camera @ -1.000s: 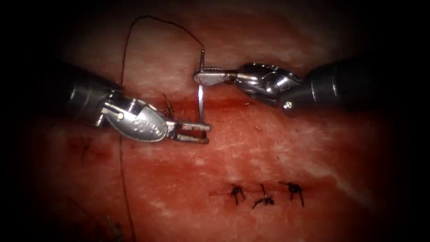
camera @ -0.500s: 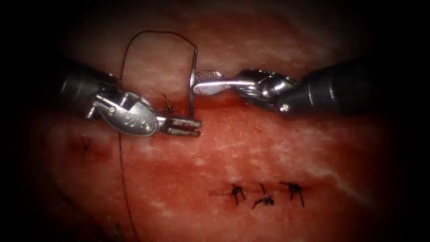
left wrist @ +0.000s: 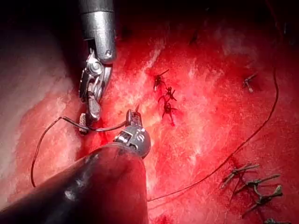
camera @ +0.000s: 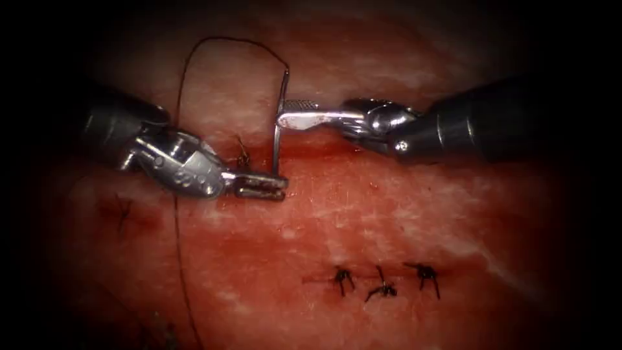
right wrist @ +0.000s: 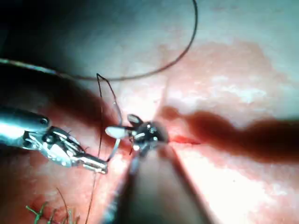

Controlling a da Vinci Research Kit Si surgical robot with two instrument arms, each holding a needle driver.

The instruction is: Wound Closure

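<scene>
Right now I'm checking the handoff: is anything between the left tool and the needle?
Nothing visible. The right tool is open at the needle near its upper end; it hangs over the cut in the tissue. The left tool sits at its lower tip, thread arcing behind.

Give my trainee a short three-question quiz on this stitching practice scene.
1. True or false: the right claw grips the needle.
2. In the endoscope view, how many knotted stitches sit in the row below both tools? A one, B three, C six.
3. Fill in: in the endoscope view, the thread leaves the needle's ____ end.
Key: 1 false, and the needle's lower end is at the left claw; 2 B; 3 upper.
</scene>
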